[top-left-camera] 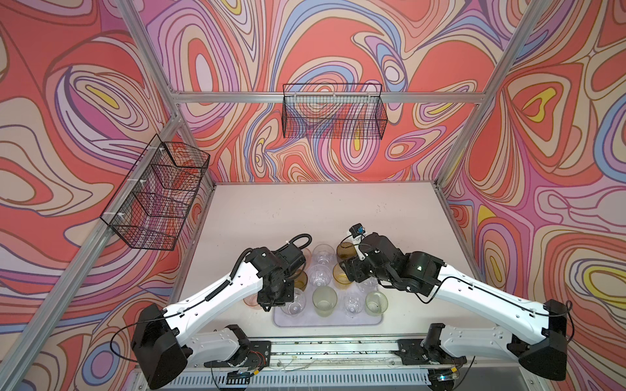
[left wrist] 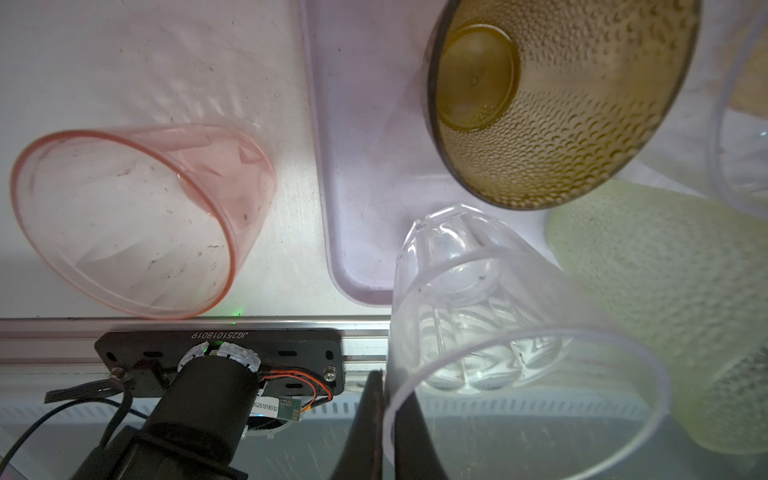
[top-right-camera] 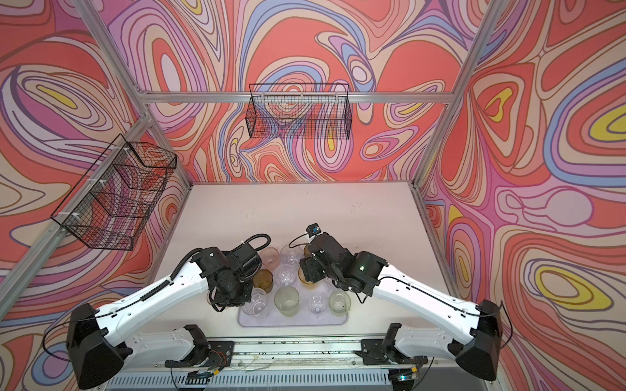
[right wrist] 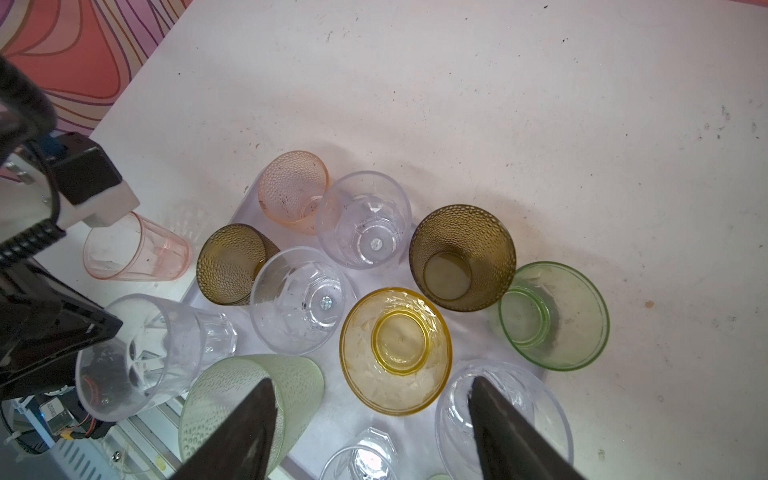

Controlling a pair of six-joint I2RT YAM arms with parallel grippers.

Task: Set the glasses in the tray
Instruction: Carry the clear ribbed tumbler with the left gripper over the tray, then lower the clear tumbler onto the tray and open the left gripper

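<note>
Fingers of the left gripper pinched a clear faceted tumbler at the pale lilac rectangular tray; the right gripper hung open, empty.

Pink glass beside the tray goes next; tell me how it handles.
Pink glass is probably light: thin, see-through wall. Its glossy tapered side may slip when gripped. Narrow base under a wide mouth: a push could tip it.

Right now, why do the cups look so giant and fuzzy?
Left wrist view: the clear tumbler looms, its near rim soft. Right wrist view: the right gripper shows dark, blurred fingers, the glasses sharp. In both top views, light is even and the tray looks small.
</note>
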